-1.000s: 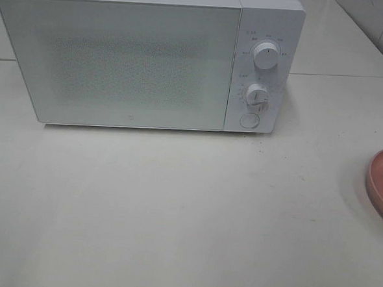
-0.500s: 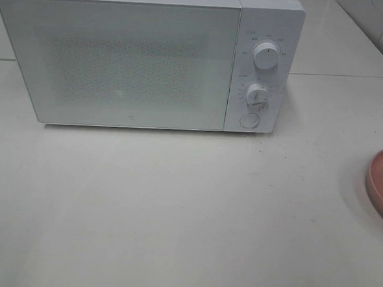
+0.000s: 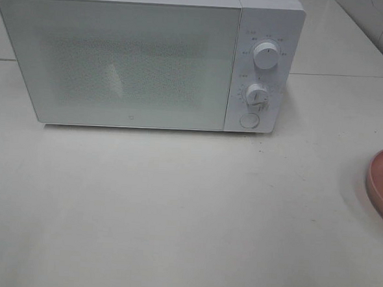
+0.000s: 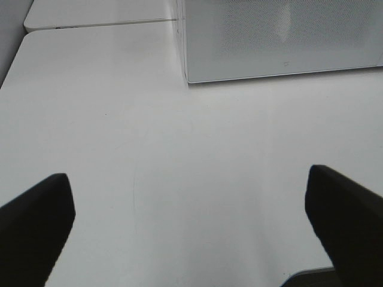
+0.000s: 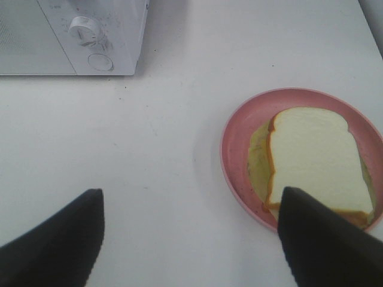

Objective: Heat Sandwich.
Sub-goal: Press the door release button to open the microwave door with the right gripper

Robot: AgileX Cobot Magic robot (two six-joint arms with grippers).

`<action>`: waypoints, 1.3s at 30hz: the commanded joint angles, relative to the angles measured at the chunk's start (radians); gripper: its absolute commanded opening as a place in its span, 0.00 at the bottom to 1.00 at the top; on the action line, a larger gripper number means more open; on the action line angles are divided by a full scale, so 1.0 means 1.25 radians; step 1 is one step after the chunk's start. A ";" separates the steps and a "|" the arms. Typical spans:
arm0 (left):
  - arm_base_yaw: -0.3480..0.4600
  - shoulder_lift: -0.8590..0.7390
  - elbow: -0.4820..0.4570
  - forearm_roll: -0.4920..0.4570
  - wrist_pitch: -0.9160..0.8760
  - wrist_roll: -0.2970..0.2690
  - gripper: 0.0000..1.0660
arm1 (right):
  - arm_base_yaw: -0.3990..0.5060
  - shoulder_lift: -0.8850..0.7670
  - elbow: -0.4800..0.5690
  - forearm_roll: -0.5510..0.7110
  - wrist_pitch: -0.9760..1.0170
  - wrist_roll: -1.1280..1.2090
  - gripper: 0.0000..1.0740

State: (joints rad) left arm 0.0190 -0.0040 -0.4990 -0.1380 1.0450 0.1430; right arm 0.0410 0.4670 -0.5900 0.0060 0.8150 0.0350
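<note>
— What are the left fingers (image 4: 37, 224) doing?
— They are standing spread wide and gripping nothing; only bare white bench (image 4: 179, 155) is showing between them. Beyond them the lower front corner of the white microwave (image 4: 281, 36) is sitting on the bench.

— And the right fingers (image 5: 55, 239)?
— They are also gaping well apart and holding nothing. One dark finger is overlapping the near corner of the sandwich (image 5: 314, 158) in the wrist view; whether it is touching the bread, I cannot tell.

— Where is the sandwich lying?
— It is lying flat on the round pink plate (image 5: 230, 143), white slice on top, with a yellow-green layer peeking out along its crust side. The plate is sitting on the bench, well apart from the microwave, off toward its control-panel side.

— And the microwave itself?
— Its door is sitting shut. On the panel, the upper knob (image 3: 267, 57) and the lower knob (image 3: 256, 94) are stacked above a round button (image 3: 249, 120). From the high camera, only the plate's edge is showing at the right border.
</note>
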 commanded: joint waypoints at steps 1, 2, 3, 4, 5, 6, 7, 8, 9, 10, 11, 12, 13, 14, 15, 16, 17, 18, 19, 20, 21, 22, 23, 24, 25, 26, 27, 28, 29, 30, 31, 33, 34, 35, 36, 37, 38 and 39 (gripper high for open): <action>0.001 -0.022 0.002 0.002 -0.011 0.001 0.97 | -0.006 0.030 0.008 0.002 -0.045 -0.002 0.71; 0.001 -0.022 0.002 0.002 -0.011 0.001 0.97 | -0.006 0.042 0.008 0.002 -0.055 -0.002 0.71; 0.001 -0.022 0.002 0.002 -0.011 0.001 0.97 | -0.006 0.056 0.008 0.002 -0.067 -0.002 0.71; 0.001 -0.022 0.002 0.002 -0.011 0.001 0.97 | -0.006 0.083 0.008 0.002 -0.090 -0.006 0.71; 0.001 -0.022 0.002 0.002 -0.011 0.001 0.97 | -0.006 0.083 0.008 0.002 -0.090 -0.006 0.71; 0.001 -0.022 0.002 0.002 -0.011 0.001 0.97 | -0.006 0.098 0.008 0.002 -0.102 -0.008 0.71; 0.001 -0.022 0.002 0.002 -0.011 0.001 0.97 | -0.006 0.112 0.008 0.002 -0.114 -0.008 0.71; 0.001 -0.022 0.002 0.002 -0.011 0.001 0.97 | -0.006 0.123 0.008 0.002 -0.126 -0.008 0.71; 0.001 -0.022 0.002 0.002 -0.011 0.001 0.97 | -0.006 0.149 0.008 0.002 -0.148 -0.008 0.71; 0.001 -0.022 0.002 0.002 -0.011 0.001 0.97 | -0.006 0.149 0.008 0.002 -0.148 -0.008 0.71; 0.001 -0.022 0.002 0.002 -0.011 0.001 0.97 | -0.006 0.164 0.008 0.002 -0.161 -0.008 0.71; 0.001 -0.022 0.002 0.002 -0.011 0.001 0.97 | -0.006 0.179 0.008 0.002 -0.169 -0.008 0.71; 0.001 -0.022 0.002 0.002 -0.011 0.001 0.97 | -0.006 0.209 0.008 0.002 -0.188 -0.008 0.71; 0.001 -0.022 0.002 0.002 -0.011 0.001 0.97 | -0.006 0.221 0.008 0.002 -0.198 -0.008 0.71; 0.001 -0.022 0.002 0.002 -0.011 0.001 0.97 | -0.006 0.221 0.008 0.002 -0.198 -0.008 0.71; 0.001 -0.022 0.002 0.002 -0.011 0.001 0.97 | -0.006 0.236 0.008 0.002 -0.210 -0.008 0.71; 0.001 -0.022 0.002 0.002 -0.011 0.001 0.97 | -0.006 0.247 0.008 0.002 -0.220 -0.008 0.71; 0.001 -0.022 0.002 0.002 -0.011 0.001 0.97 | -0.006 0.274 0.008 0.002 -0.243 -0.008 0.71; 0.001 -0.022 0.002 0.002 -0.011 0.001 0.97 | -0.006 0.289 0.008 0.002 -0.254 -0.008 0.71; 0.001 -0.022 0.002 0.002 -0.011 0.001 0.97 | -0.006 0.302 0.008 0.001 -0.269 -0.008 0.71; 0.001 -0.022 0.002 0.002 -0.011 0.001 0.97 | -0.006 0.302 0.008 0.001 -0.269 -0.008 0.71; 0.001 -0.022 0.002 0.002 -0.011 0.001 0.97 | -0.006 0.313 0.008 -0.005 -0.281 -0.008 0.71; 0.001 -0.022 0.002 0.002 -0.011 0.001 0.97 | -0.006 0.331 0.008 -0.005 -0.310 -0.008 0.71; 0.001 -0.022 0.002 0.002 -0.011 0.001 0.97 | -0.006 0.338 0.008 0.000 -0.327 -0.006 0.71; 0.001 -0.022 0.002 0.002 -0.011 0.001 0.97 | -0.006 0.338 0.008 0.000 -0.327 -0.006 0.71; 0.001 -0.022 0.002 0.002 -0.011 0.001 0.97 | -0.006 0.347 0.008 0.002 -0.346 -0.005 0.71; 0.001 -0.022 0.002 0.002 -0.011 0.001 0.97 | -0.006 0.356 0.008 0.004 -0.362 -0.002 0.71; 0.001 -0.022 0.002 0.002 -0.011 0.001 0.97 | -0.006 0.373 0.008 0.003 -0.389 -0.002 0.71; 0.001 -0.022 0.002 0.002 -0.011 0.001 0.97 | -0.006 0.382 0.008 0.003 -0.398 -0.002 0.71; 0.001 -0.022 0.002 0.002 -0.011 0.001 0.97 | -0.006 0.382 0.008 0.003 -0.398 -0.002 0.71; 0.001 -0.022 0.002 0.002 -0.011 0.001 0.97 | -0.006 0.392 0.008 0.003 -0.410 -0.002 0.71; 0.001 -0.022 0.002 0.002 -0.011 0.001 0.97 | -0.006 0.418 0.008 0.003 -0.440 -0.002 0.71; 0.001 -0.022 0.002 0.002 -0.011 0.001 0.97 | -0.006 0.426 0.008 0.003 -0.450 -0.002 0.71; 0.001 -0.022 0.002 0.002 -0.011 0.001 0.97 | -0.006 0.426 0.008 0.003 -0.450 -0.002 0.71; 0.001 -0.022 0.002 0.002 -0.011 0.001 0.97 | -0.006 0.448 0.008 0.003 -0.467 -0.002 0.71; 0.001 -0.022 0.002 0.002 -0.011 0.001 0.97 | -0.006 0.459 0.008 0.003 -0.478 -0.002 0.71; 0.001 -0.022 0.002 0.002 -0.011 0.001 0.97 | -0.006 0.470 0.008 0.003 -0.490 -0.002 0.71; 0.001 -0.022 0.002 0.002 -0.011 0.001 0.97 | -0.006 0.470 0.008 0.003 -0.490 -0.002 0.71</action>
State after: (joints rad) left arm 0.0190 -0.0040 -0.4990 -0.1380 1.0450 0.1430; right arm 0.0410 1.0490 -0.5800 0.0060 0.2210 0.0340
